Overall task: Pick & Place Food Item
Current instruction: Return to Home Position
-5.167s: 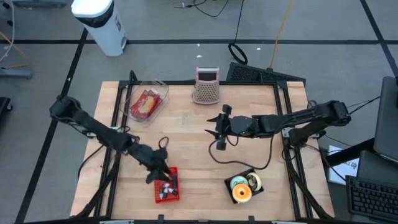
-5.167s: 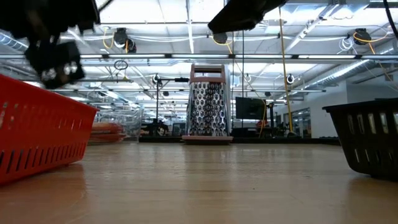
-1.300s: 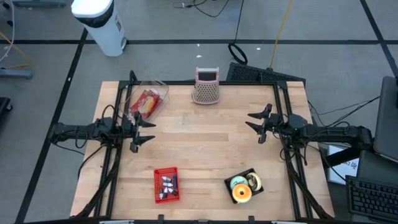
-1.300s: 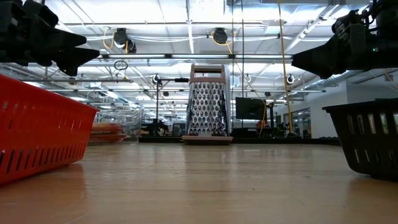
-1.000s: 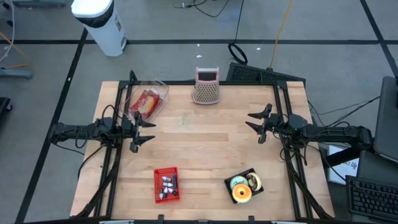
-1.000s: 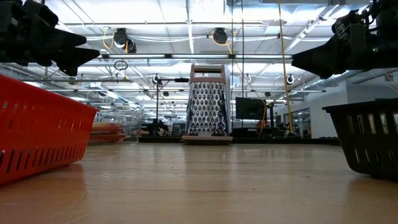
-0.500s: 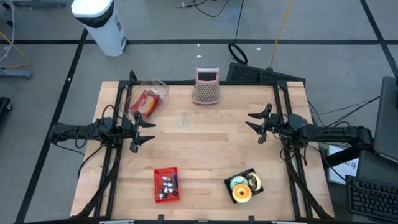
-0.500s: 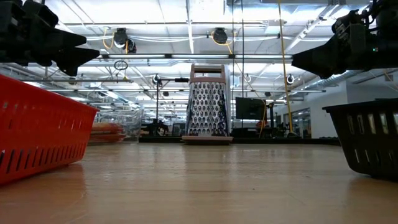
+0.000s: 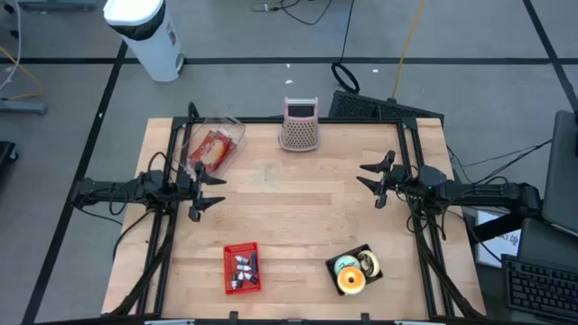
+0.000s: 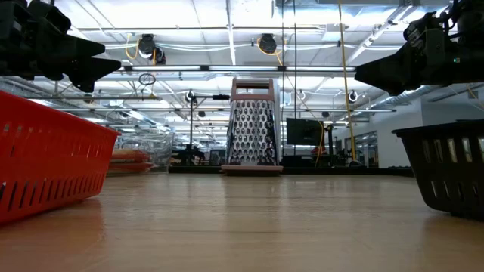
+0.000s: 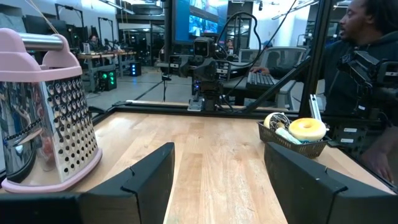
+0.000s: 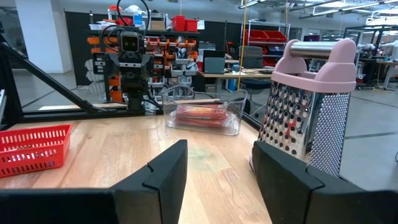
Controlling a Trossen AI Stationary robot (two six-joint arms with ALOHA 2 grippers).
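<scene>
A clear tub [image 9: 215, 149] holding a red food pack sits at the table's far left, seen too in the right wrist view [image 12: 202, 113]. Near the front edge stand a red basket [image 9: 242, 268] with small items and a black basket [image 9: 352, 269] with a yellow doughnut [image 11: 307, 129]. My left gripper [image 9: 209, 190] hovers level at the table's left edge, open and empty. My right gripper [image 9: 368, 178] hovers level at the right edge, open and empty. Both point toward the table's middle, the left one near the clear tub.
A pink-topped metal grater [image 9: 300, 125] stands upright at the far edge's middle. Bare wood [image 9: 289, 217] lies between the two grippers. Black frame rails [image 9: 163, 244] run along both table sides. A person [image 11: 367, 43] sits beyond the right side.
</scene>
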